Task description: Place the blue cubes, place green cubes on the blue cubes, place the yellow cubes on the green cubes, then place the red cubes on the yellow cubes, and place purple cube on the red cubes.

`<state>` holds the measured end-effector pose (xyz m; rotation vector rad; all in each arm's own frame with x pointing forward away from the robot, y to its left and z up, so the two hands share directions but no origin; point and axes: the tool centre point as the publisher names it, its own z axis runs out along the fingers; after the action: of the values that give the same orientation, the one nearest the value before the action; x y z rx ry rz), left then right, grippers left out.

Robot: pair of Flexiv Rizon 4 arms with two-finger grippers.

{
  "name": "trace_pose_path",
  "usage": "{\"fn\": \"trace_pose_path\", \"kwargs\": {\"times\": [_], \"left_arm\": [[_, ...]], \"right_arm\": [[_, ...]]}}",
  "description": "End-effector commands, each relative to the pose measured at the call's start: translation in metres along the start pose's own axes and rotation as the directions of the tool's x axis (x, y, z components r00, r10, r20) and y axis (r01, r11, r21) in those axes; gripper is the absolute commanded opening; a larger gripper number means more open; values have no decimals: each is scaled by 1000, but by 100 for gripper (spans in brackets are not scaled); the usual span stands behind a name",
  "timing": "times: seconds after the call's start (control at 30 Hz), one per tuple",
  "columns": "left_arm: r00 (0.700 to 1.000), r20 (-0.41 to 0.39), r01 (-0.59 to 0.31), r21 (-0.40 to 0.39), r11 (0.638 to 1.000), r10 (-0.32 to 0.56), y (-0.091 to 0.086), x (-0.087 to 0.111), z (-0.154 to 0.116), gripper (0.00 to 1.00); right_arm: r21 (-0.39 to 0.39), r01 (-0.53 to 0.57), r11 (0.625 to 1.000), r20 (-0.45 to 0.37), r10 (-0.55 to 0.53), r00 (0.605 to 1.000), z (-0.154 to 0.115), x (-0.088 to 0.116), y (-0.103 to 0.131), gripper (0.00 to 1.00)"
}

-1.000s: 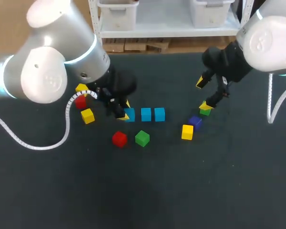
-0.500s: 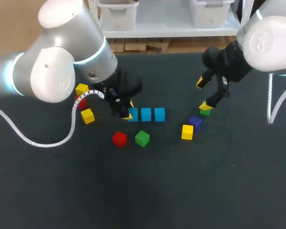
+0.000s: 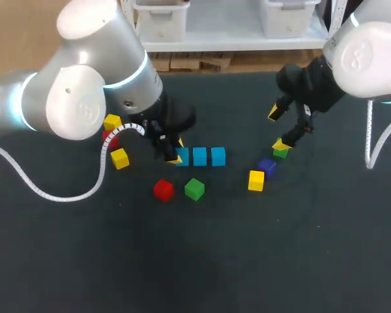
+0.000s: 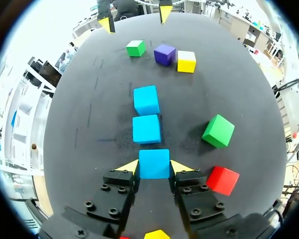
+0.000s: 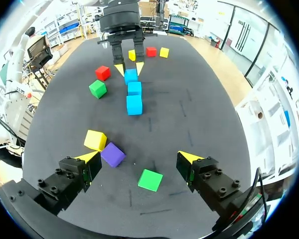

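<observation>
L gripper (image 4: 154,167) sits low on the dark table (image 3: 326,261), its yellow tips pressed against both sides of the end blue cube (image 4: 154,163), pinching it. That cube is on the table at the L end of a row w/ the mid blue cube (image 4: 146,129) and the far blue cube (image 4: 146,100). A thin gap shows btwn end and mid cubes.

Vs 1 s ago: L arm has swung in toward the table's middle. The end blue cube has slid w/ it toward the mid blue cube, so the gap is narrower. Vs 0.5 s ago: almost no diff.

R gripper (image 5: 138,158) hasn't moved: fingers spread wide, holding nothing, hovering over the R-side green cube (image 5: 150,179), which lies on the table btwn the open fingers, touched by neither. Purple cube (image 5: 112,154) is just beside one finger, w/ the near yellow cube (image 5: 95,140) next to it.

Other cubes are where they were. The loose green cube (image 3: 194,189) and front red cube (image 3: 163,190) are side by side in front of the blue row. The L yellow cube (image 3: 120,158), back yellow cube (image 3: 112,121) and back red cube (image 3: 109,139) sit under the L arm, the red one partly hidden by cable.
</observation>
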<state>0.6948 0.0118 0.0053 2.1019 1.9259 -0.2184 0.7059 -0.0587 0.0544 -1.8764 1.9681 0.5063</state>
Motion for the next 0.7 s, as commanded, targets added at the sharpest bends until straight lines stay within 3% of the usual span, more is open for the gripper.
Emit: {"fn": "trace_pose_path", "kwargs": {"times": [0.03, 0.7], "left_arm": [[1000, -7, 0, 6, 1000, 0, 3, 1, 2, 0], [1000, -22, 13, 7, 1000, -13, 6, 6, 5, 0]], "right_arm": [[-1, 1, 1000, 2, -1, 1000, 0, 0, -1, 100], [-1, 1, 1000, 2, -1, 1000, 0, 0, -1, 100]]}}
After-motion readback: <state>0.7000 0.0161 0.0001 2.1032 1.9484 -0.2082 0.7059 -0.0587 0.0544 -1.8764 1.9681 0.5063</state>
